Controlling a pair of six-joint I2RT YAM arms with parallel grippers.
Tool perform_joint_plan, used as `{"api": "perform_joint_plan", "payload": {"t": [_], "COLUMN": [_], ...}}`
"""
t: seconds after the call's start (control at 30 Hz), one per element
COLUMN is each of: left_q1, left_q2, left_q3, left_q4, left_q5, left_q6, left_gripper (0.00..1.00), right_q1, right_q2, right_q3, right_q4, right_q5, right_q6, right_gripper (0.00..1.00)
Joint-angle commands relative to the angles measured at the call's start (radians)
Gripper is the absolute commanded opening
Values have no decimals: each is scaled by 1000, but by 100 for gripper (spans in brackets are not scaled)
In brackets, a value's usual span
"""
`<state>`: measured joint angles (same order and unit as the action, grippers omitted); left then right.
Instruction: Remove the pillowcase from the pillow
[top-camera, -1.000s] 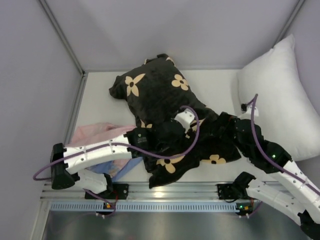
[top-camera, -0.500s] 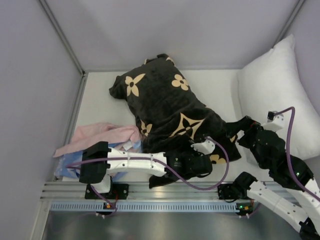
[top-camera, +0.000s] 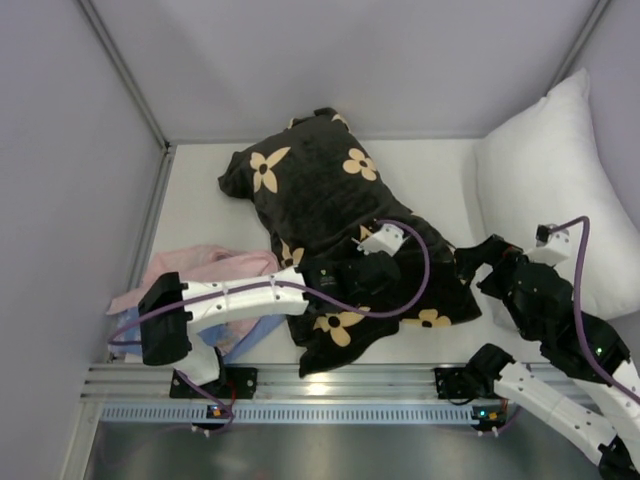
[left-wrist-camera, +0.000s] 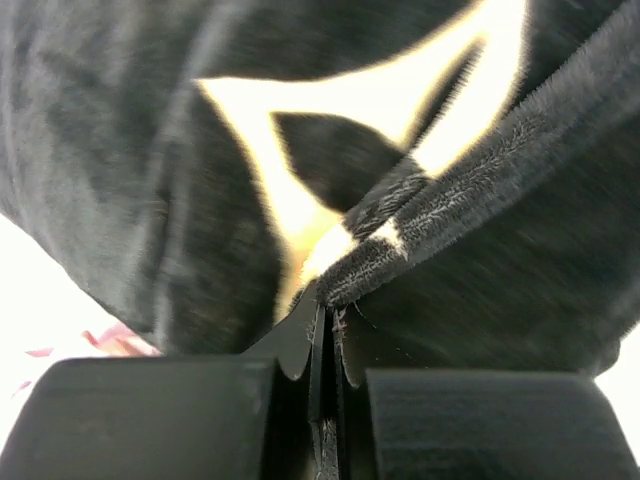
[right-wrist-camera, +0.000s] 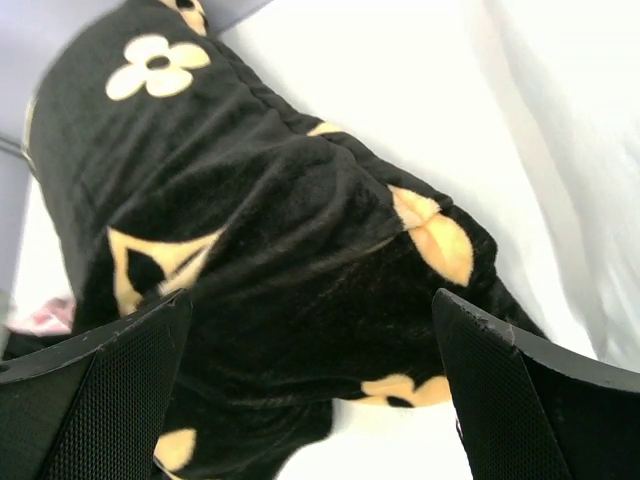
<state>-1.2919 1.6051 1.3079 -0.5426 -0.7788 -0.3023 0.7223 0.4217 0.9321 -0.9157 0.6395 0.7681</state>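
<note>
The black plush pillowcase (top-camera: 320, 195) with tan flowers lies across the middle of the white table, bulging at its far end and crumpled toward the near edge. The pillow is in plain sight at the right; no white stuffing shows at the case. My left gripper (top-camera: 378, 262) is above the middle of the case, and in the left wrist view it (left-wrist-camera: 325, 315) is shut on a raised fold of the pillowcase (left-wrist-camera: 440, 190) beside a tan star motif. To the right of the case my right gripper (top-camera: 472, 262) stands open, its wide-apart fingers (right-wrist-camera: 90, 400) framing the pillowcase (right-wrist-camera: 280, 230) without touching it.
A plain white pillow (top-camera: 555, 190) leans against the right wall, close to the right arm. Pink cloth (top-camera: 200, 268) and light-blue cloth (top-camera: 245, 335) lie at the near left under the left arm. A metal rail (top-camera: 330, 385) runs along the near edge.
The left gripper came down over the case's middle and shut on a fold. The right arm pulled off the case to the right earlier and has since stayed open.
</note>
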Motion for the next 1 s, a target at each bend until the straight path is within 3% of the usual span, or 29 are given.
{"api": "perform_joint_plan", "payload": {"t": [0.0, 0.13, 0.43, 0.63, 0.77, 0.97], "left_q1": [71, 120, 331, 500, 549, 600], "left_q2": [-94, -168, -211, -180, -146, -126], "left_q3": [-27, -50, 30, 24, 28, 74], "left_q4": [50, 133, 187, 294, 326, 342], "left_q5": [91, 180, 413, 671, 750, 774], "left_q6": [-23, 11, -61, -112, -130, -126], "left_gripper": [0, 0, 0, 0, 0, 0], "right_q1": [-12, -12, -12, -11, 12, 58], "right_q2": [87, 219, 305, 469, 535, 655], "right_q3": [17, -19, -145, -66, -38, 100], "right_q4": [6, 57, 429, 449, 483, 368], "right_q5": [-87, -268, -595, -558, -587, -350], "right_q6": [-88, -133, -171, -9, 108, 246], "right_gripper": [99, 100, 97, 95, 96, 100]}}
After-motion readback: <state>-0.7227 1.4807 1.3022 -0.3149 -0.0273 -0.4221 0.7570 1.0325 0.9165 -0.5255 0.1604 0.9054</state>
